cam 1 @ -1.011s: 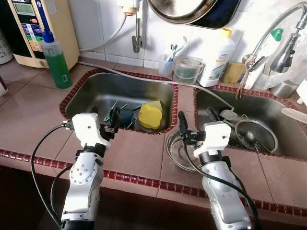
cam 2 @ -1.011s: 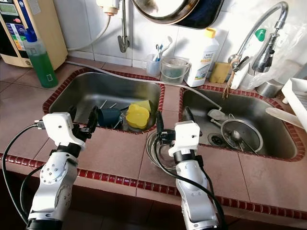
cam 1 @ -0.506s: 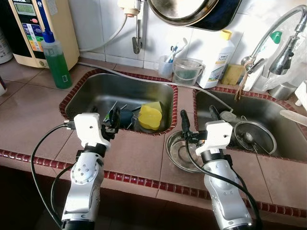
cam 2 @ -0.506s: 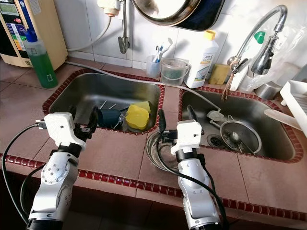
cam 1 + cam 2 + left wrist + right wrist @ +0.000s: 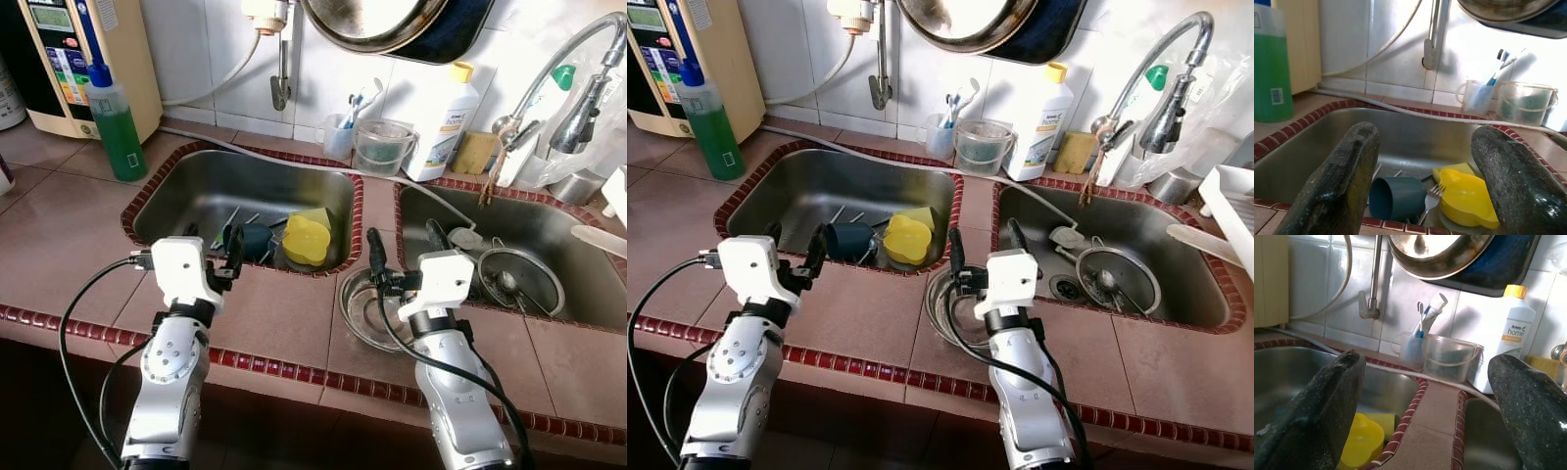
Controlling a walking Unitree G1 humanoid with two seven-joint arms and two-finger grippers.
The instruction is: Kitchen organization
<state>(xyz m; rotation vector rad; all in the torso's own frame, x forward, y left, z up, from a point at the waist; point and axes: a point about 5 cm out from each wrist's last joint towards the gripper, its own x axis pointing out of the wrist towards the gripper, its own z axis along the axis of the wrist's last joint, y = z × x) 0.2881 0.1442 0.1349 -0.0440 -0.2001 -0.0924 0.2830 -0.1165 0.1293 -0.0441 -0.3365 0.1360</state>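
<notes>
left end effector (image 5: 212,253), fingers spread, faces the left sink (image 5: 196,181), aimed at the dark cup (image 5: 253,240) beside the yellow bowl (image 5: 307,239). right end effector (image 5: 404,250), also spread, hovers over the steel bowl (image 5: 358,308) on the table (image 5: 284,318).

Both arms reach forward — left claw (image 5: 213,252) and right claw (image 5: 404,252) spread wide, holding nothing.

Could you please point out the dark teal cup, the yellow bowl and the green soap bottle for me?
Dark teal cup (image 5: 1396,198), left wrist view, on its side wall.
Yellow bowl (image 5: 307,238), left eye view, on its upturned middle.
Green soap bottle (image 5: 116,132), left eye view, on its green body.
</notes>
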